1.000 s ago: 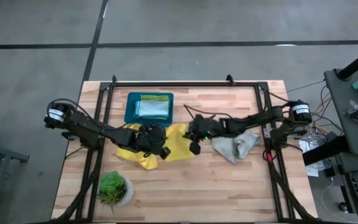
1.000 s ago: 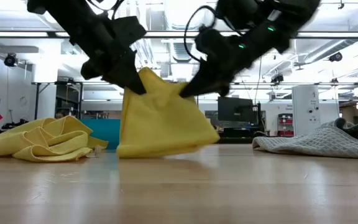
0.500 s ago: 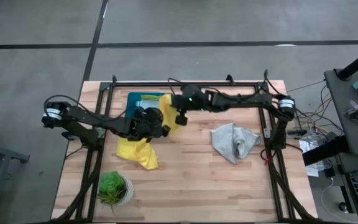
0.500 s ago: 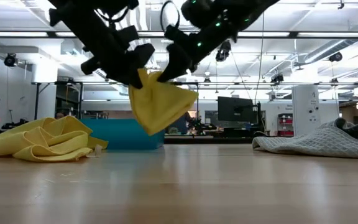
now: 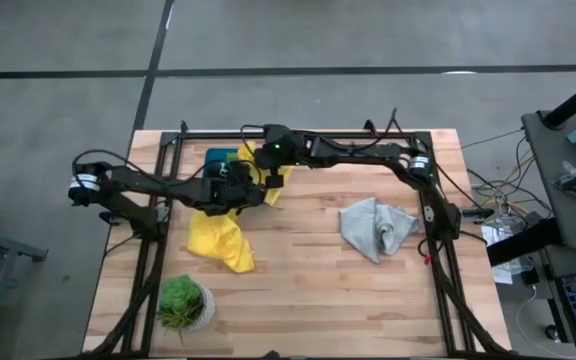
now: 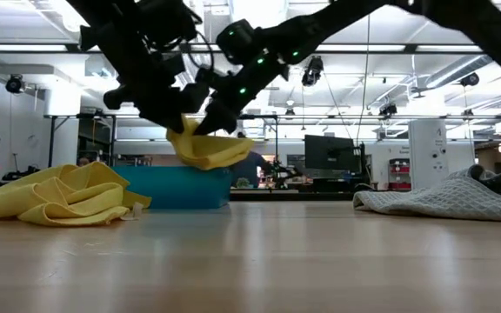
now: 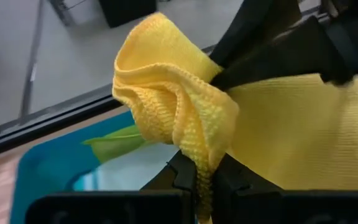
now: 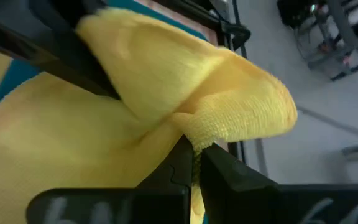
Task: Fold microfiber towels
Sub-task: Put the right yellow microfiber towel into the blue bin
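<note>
The teal tray is mostly covered from above by the arms and the lifted yellow towel, so its contents barely show. In the left wrist view, a lime green edge and a pale cloth peek from behind that towel. The right wrist view cuts off the towel's lower part.

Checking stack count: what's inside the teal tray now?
The teal tray holds a lime green towel over something pale. The yellow towel, gripped by the left gripper and right gripper, covers the rest.
</note>
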Tool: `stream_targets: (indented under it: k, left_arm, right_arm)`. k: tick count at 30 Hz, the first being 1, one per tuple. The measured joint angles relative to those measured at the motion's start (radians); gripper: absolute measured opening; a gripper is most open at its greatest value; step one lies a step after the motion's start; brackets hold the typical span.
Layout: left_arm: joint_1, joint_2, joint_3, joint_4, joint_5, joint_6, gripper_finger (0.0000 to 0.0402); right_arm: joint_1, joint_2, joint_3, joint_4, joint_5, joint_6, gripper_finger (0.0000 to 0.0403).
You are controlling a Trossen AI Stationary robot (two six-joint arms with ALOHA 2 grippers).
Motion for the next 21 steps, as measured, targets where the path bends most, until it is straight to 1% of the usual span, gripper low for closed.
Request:
stream_targets:
  k: [5,9,15,21]
  left_arm:
    - [0.031,0.000,0.000,-0.120,-0.005,-0.051,0.0002]
    - [0.038,0.000,-0.001,-0.191,-0.005,-0.101,0.0002]
    - [0.037,0.000,-0.025,-0.194,0.001,-0.168,0.0002]
    - [0.037,0.001,-0.083,-0.194,0.026,-0.270,0.0002]
  right_arm:
    - [0.001,0.090,0.117,-0.006,0.000,-0.073,0.0009]
    - [-0.001,0.150,0.214,-0.044,-0.011,-0.102,0.0009]
    - [-0.001,0.220,0.299,-0.070,-0.026,-0.123,0.0009]
    - [-0.001,0.240,0.328,-0.068,-0.040,-0.161,0.0009]
